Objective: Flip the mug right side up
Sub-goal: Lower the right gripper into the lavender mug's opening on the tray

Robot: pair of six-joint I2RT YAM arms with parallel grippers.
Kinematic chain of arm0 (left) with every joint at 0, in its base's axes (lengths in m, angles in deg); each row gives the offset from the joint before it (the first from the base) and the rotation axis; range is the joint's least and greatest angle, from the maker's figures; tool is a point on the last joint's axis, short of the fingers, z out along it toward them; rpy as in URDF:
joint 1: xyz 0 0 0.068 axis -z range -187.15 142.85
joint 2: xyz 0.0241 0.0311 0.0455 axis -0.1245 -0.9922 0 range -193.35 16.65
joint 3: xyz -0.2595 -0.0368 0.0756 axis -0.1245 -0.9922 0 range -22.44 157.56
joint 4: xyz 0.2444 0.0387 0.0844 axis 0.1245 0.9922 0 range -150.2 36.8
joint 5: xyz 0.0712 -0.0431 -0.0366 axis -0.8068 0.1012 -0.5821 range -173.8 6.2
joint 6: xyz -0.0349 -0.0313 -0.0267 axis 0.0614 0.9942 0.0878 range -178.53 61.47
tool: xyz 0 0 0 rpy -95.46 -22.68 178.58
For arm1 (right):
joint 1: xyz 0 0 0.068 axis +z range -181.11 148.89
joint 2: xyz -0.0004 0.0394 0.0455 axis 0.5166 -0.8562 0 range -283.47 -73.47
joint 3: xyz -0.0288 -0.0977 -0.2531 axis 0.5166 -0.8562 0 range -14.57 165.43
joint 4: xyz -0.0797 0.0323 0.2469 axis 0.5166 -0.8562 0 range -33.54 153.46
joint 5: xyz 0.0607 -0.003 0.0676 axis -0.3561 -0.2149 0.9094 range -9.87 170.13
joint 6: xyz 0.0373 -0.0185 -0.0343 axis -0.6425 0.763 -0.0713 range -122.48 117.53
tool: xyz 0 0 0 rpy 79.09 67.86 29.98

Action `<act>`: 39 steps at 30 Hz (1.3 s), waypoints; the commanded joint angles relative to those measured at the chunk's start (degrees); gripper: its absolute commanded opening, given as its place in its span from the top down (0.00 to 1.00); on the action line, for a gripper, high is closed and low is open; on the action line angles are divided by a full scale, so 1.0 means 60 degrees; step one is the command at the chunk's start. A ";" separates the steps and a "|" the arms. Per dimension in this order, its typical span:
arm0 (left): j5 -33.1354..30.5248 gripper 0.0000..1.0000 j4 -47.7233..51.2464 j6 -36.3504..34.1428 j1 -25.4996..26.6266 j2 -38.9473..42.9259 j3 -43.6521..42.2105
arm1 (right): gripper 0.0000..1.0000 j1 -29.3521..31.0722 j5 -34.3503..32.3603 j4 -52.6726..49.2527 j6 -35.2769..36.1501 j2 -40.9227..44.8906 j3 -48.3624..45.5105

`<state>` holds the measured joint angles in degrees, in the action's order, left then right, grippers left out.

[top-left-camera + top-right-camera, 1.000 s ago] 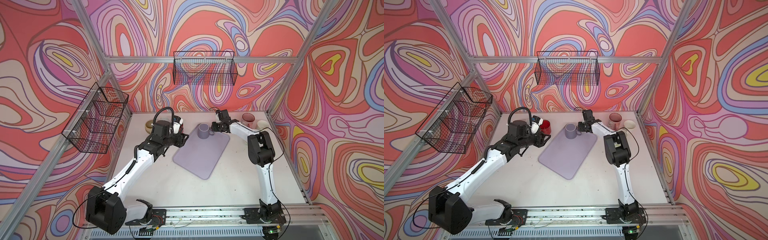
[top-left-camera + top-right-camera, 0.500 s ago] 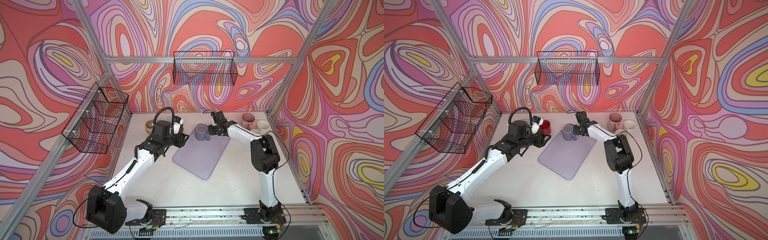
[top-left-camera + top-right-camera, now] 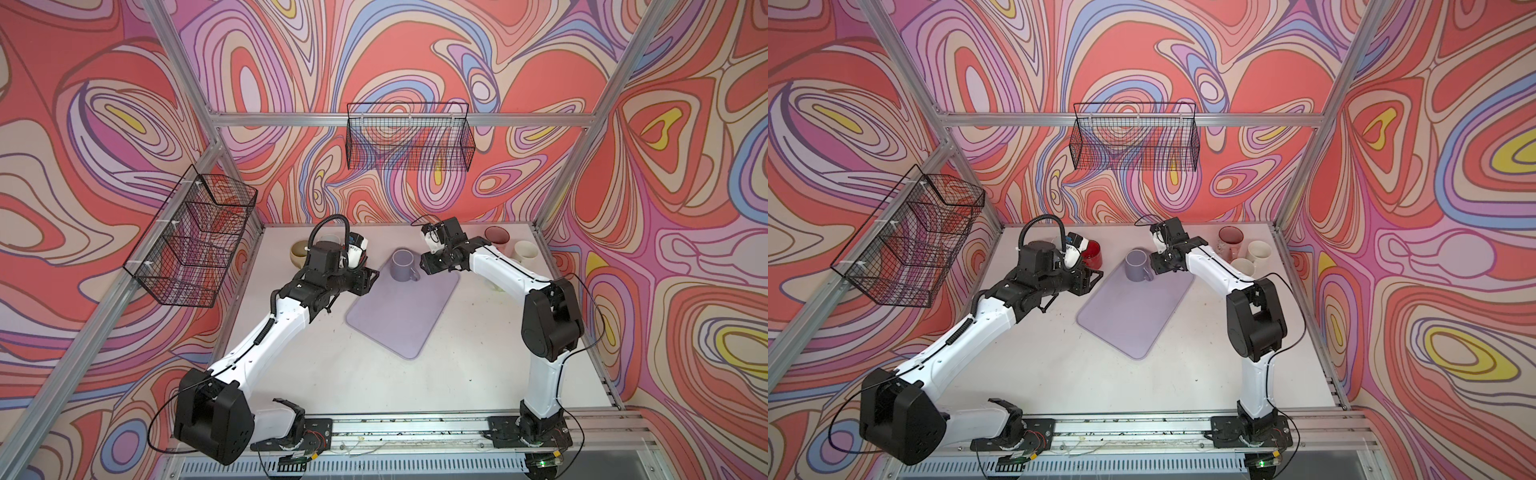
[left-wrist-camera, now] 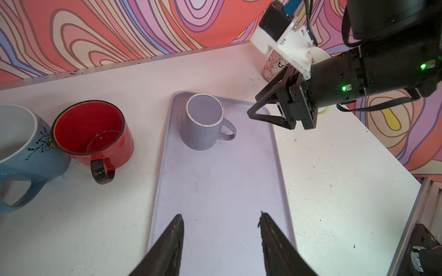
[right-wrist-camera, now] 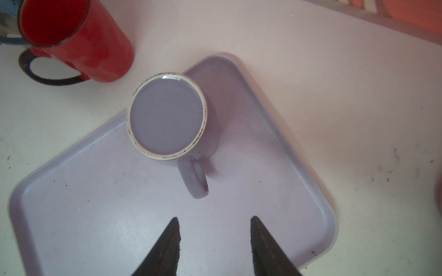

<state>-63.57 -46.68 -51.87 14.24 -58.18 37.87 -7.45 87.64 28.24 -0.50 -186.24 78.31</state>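
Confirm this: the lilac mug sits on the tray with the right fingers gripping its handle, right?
No. The mug sits on the tray, but the right fingers are open, clear of its handle; the right wrist view shows it.

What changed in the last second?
The right hand opened and let go of the mug at its handle, now sitting just clear of it; that arm's elbow swung outward. Before release the mug slid slightly toward the left arm. Unchanged: mug still base-up on the tray, left hand open, parked.
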 commanded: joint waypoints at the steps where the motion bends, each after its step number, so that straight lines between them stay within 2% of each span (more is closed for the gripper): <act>1: 0.0162 0.46 -0.0100 -0.0076 0.0046 -0.0068 -0.0058 | 0.49 0.0011 0.0753 -0.0161 0.0579 -0.0240 -0.0109; 11: 0.0353 0.46 -0.0278 0.0004 0.0051 0.0139 -0.0136 | 0.47 0.0409 0.0104 -0.0679 0.1061 -0.1536 0.1097; 29: 0.0269 0.46 -0.0329 -0.0023 0.0048 0.0108 -0.0165 | 0.55 0.0550 -0.0372 0.0019 0.0916 -0.2847 0.1659; 33: 0.0239 0.46 -0.0320 -0.0039 0.0053 0.0133 -0.0178 | 0.59 0.0554 -0.0373 0.0223 0.0859 -0.2923 0.1600; 39: 0.0243 0.46 -0.0305 -0.0035 0.0050 0.0094 -0.0165 | 0.71 0.0568 -0.0313 0.0339 0.0776 -0.2935 0.1627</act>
<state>-62.33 -47.73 -51.83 14.28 -58.11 37.43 -4.39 86.00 28.77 4.66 -203.20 87.12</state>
